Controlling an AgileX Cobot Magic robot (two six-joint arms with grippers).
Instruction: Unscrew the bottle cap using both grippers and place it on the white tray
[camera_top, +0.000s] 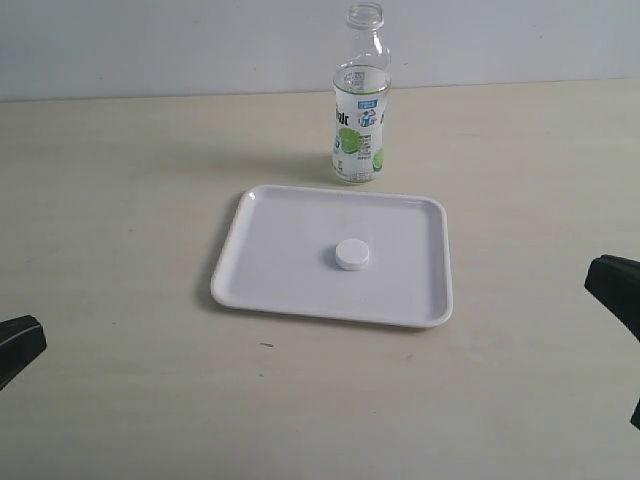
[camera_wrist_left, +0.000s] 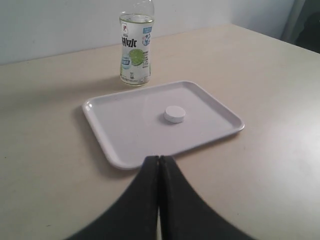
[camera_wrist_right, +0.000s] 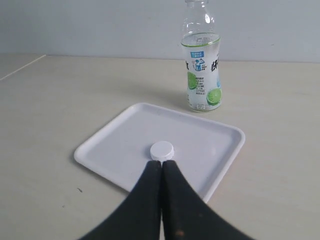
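Observation:
The white bottle cap (camera_top: 352, 254) (camera_wrist_left: 174, 114) (camera_wrist_right: 162, 150) lies flat near the middle of the white tray (camera_top: 270, 290) (camera_wrist_left: 115, 130) (camera_wrist_right: 110, 150). Behind the tray's far edge the clear bottle (camera_top: 360, 120) (camera_wrist_left: 135, 50) (camera_wrist_right: 202, 75) with the lime label stands upright, its neck uncapped. My left gripper (camera_wrist_left: 159, 159) is shut and empty, back from the tray's near side. Only its black tip (camera_top: 18, 345) shows at the exterior view's lower left. My right gripper (camera_wrist_right: 162, 163) is shut and empty too, its black end (camera_top: 618, 290) at the right edge, away from the tray.
The pale wooden table (camera_top: 120, 200) stretches around the tray on all sides, with a plain wall behind. A small dark speck (camera_top: 266, 345) marks the tabletop in front of the tray.

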